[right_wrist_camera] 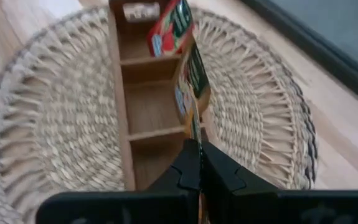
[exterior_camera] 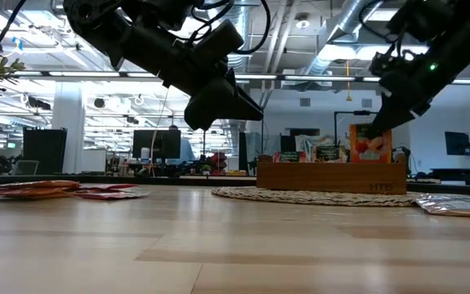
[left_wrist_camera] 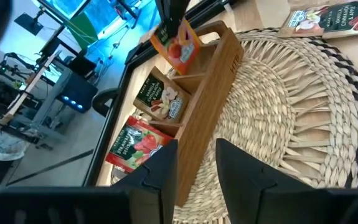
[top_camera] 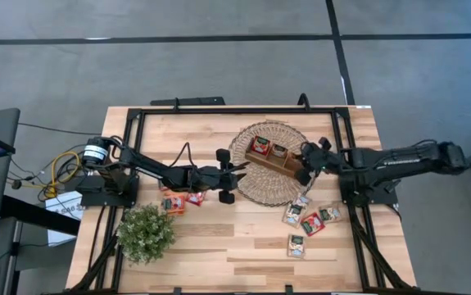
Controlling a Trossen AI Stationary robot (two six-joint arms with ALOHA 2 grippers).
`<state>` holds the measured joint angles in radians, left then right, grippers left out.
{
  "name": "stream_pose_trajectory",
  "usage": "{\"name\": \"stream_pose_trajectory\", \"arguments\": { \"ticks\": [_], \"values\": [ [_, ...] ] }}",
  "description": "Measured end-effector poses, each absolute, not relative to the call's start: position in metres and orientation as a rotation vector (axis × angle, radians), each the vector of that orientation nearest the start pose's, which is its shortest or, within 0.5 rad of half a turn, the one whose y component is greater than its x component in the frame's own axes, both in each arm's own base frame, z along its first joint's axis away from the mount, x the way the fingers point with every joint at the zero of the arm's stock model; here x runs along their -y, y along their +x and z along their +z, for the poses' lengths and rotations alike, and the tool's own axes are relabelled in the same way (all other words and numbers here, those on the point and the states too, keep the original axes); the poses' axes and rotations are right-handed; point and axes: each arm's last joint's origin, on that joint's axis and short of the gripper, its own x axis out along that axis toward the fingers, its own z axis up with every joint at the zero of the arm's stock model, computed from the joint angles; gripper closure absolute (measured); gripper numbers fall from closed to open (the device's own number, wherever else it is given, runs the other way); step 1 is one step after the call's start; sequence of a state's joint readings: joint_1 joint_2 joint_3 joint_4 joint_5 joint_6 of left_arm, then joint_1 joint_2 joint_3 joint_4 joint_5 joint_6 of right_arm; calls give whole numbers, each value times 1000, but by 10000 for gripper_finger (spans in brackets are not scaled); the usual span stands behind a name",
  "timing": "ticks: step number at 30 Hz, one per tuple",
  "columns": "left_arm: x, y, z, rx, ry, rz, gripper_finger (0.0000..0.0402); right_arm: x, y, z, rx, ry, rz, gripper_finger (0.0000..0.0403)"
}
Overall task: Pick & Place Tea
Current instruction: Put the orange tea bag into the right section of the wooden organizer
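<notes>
A long wooden tray (top_camera: 276, 167) lies on a round woven mat (top_camera: 260, 195). A red tea sachet (left_wrist_camera: 135, 144) stands in its first compartment and a green-and-white one (left_wrist_camera: 161, 99) in the middle one. My right gripper (exterior_camera: 388, 110) is shut on an orange sachet (exterior_camera: 369, 144) at the tray's right end compartment. My left gripper (top_camera: 237, 174) hangs open above the mat's left edge, its fingers (left_wrist_camera: 166, 168) pointing at the tray with nothing between them. More sachets lie flat on the table in a left pile (top_camera: 179, 201) and a right group (top_camera: 305, 218). My right gripper pinches the orange sachet's upper edge (right_wrist_camera: 193, 127) between its two shut fingers. They come from above, slanting down from the table's right side. The sachet hangs upright below them. Its lower edge is behind the tray's wall (exterior_camera: 333, 175), so whether it rests on the bottom is hidden.
A bushy potted plant (top_camera: 145, 233) stands near the table's front left. A black frame (top_camera: 219, 110) runs along the far edge and both sides of the table. Bare wood lies in the near middle.
</notes>
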<state>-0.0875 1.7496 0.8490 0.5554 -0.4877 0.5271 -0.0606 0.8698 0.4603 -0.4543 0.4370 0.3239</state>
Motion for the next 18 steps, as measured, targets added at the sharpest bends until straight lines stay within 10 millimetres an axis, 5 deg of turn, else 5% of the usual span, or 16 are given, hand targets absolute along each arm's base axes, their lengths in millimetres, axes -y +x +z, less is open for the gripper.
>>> {"name": "stream_pose_trajectory", "arguments": {
  "ticks": [18],
  "values": [
    [17, 354, 176, -436, 596, 303, 300, 35, 171, 163, -994, 11, -632, 377]
  ]
}}
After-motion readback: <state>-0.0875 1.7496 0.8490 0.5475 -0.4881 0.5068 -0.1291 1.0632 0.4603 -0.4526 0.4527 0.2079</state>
